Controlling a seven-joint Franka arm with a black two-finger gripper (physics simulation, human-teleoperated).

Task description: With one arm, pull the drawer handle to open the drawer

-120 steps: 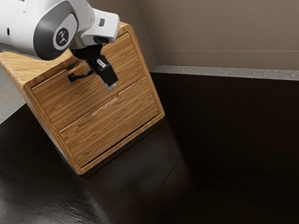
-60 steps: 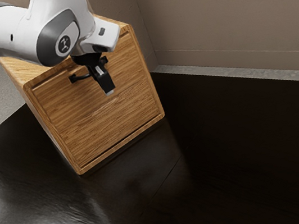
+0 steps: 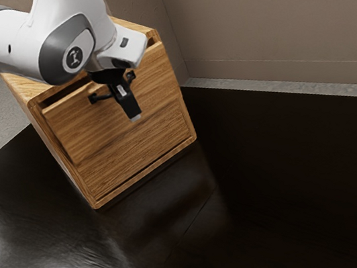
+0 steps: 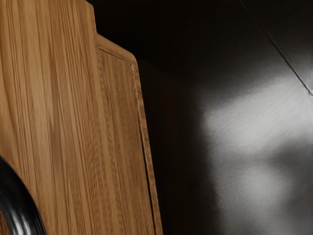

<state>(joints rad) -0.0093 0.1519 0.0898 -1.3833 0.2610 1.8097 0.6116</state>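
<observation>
- Attention is going to the thin black bar handle (image 3: 96, 96) on the front of the upper wooden drawer (image 3: 93, 128). That is where the black robot hand (image 3: 132, 109) is hanging, pointing downward from the white arm (image 3: 8, 45).
- The handle's long axis is running across the drawer front and rising a little toward the exterior view's right. The hand is crossing the bar near that right end, touching it or lying just in front of it.
- I cannot tell whether the hand is pinching the bar, hooking it or merely resting against it — the arm's wrist is covering that spot.
- The upper drawer is standing partly out of the light wooden cabinet (image 3: 21, 83). Its front is sitting proud of the lower wooden drawer (image 3: 137, 151), which is lying flush, and a dark gap is showing behind its top edge.
- In the wrist view, the nearer wooden face (image 4: 54, 122) is stepping forward of a second wooden panel (image 4: 122, 147) beside it, which fits a drawer drawn partway out.
- That gap is too dark and narrow to show whether the drawer is holding anything.
- The cabinet is resting on the dark glossy surface (image 3: 276, 193), near the beige wall (image 3: 268, 11).
- By my judgement the task is partly done — the coming pull is calling for travel straight out from the cabinet's face, square to the handle's long axis, so the bar is not slipping sideways out of the hand.
</observation>
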